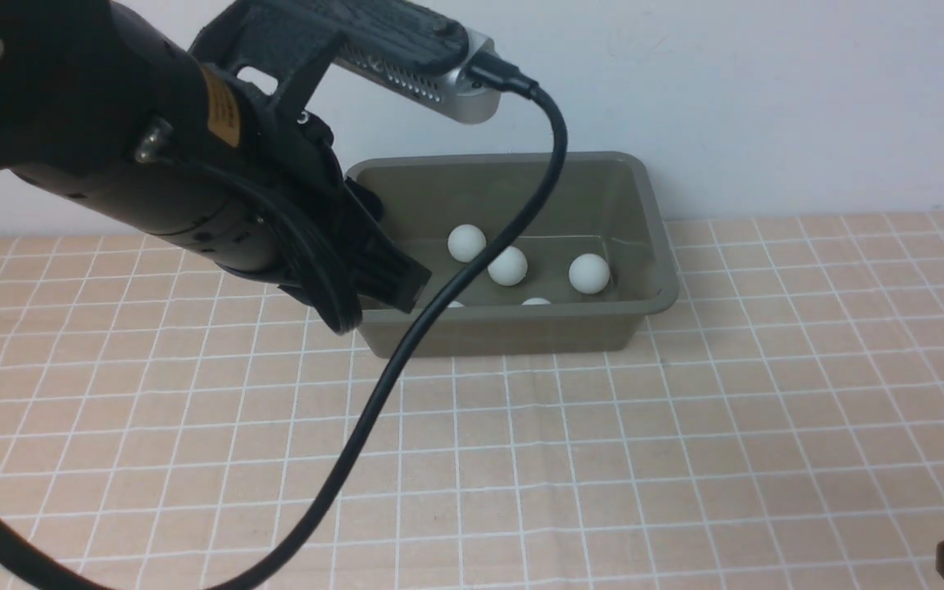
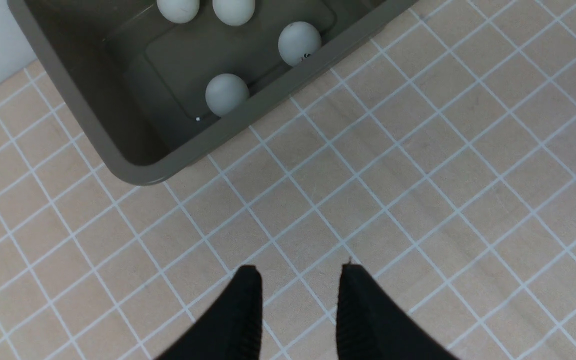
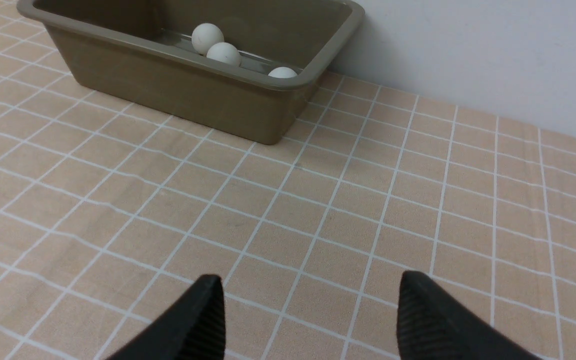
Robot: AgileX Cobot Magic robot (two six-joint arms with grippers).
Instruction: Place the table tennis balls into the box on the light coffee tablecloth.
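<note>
Left arm (image 1: 152, 164) fills front view, cable (image 1: 406, 344) trailing; behind it box (image 1: 644, 238) on cloth (image 1: 685, 426), five balls (image 1: 588, 273) inside, long axis crosswise.
Left wrist: left gripper (image 2: 298, 280) apart, empty, box just ahead, nearer arm.
Right wrist: right gripper (image 3: 310, 295) wide apart, empty, farther off.

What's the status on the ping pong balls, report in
Left gripper open, empty, above cloth beside the box. Right gripper open, empty. Five table tennis balls in the box. Tablecloth shows none left; nothing obstructing.
</note>
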